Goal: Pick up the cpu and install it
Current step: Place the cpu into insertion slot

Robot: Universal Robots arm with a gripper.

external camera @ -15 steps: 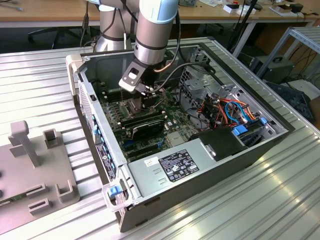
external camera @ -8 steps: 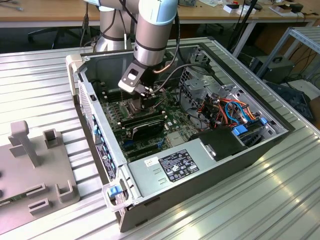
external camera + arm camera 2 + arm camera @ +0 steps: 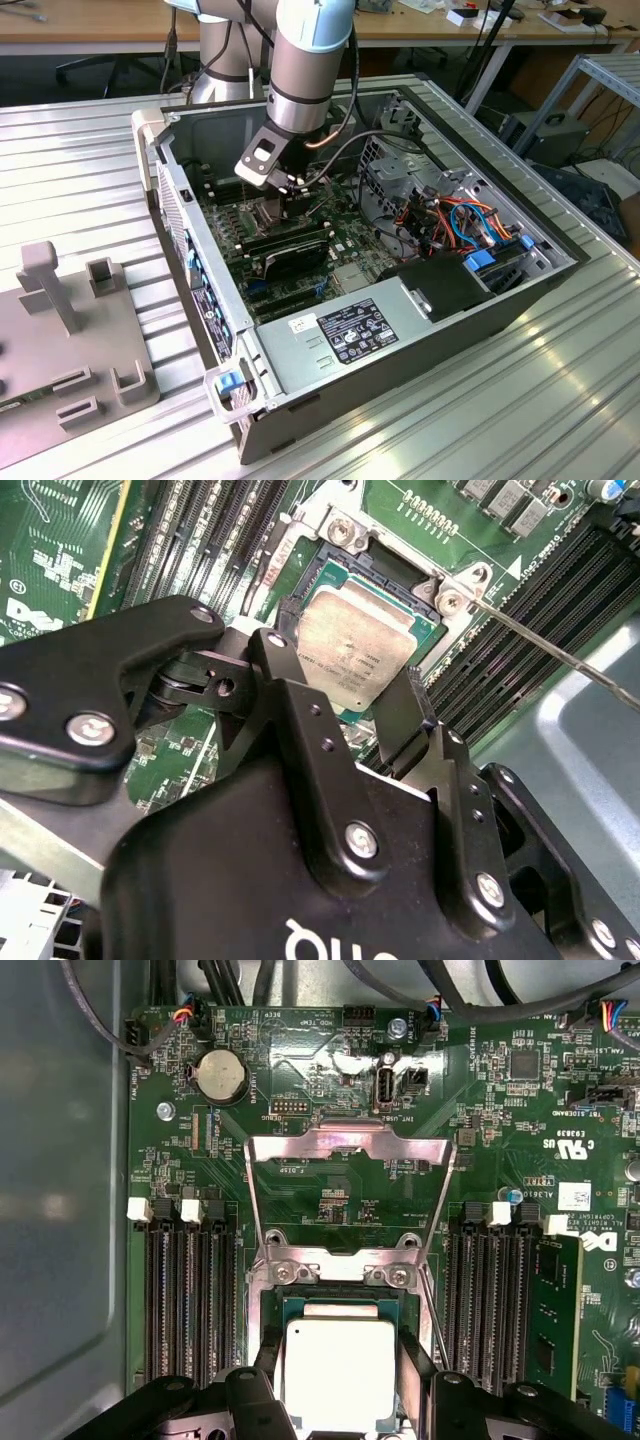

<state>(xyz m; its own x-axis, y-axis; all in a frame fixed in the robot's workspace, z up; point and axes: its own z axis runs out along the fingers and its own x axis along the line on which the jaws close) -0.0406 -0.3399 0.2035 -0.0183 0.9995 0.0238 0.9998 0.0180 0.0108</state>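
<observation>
The cpu [image 3: 340,1375] is a small square chip with a silvery-tan face, and it sits between my gripper's [image 3: 340,1360] two black fingers [image 3: 412,1375] just over the dark motherboard socket [image 3: 392,570]. In the second wrist view the cpu [image 3: 355,650] lies slightly tilted against the socket, with part of the dark socket bed showing beyond it. My gripper [image 3: 345,660] is shut on the chip's two opposite edges. In the exterior view the gripper [image 3: 290,205] reaches down into the open computer case [image 3: 200,260], over the motherboard.
The socket's metal load plate [image 3: 350,1150] is flipped open, and a thin wire lever [image 3: 560,650] sticks out beside it. Memory slots [image 3: 190,1300] flank the socket. A power supply [image 3: 350,335], cables [image 3: 450,225] and a drive cage fill the case. A grey fixture [image 3: 70,330] sits at the exterior view's left.
</observation>
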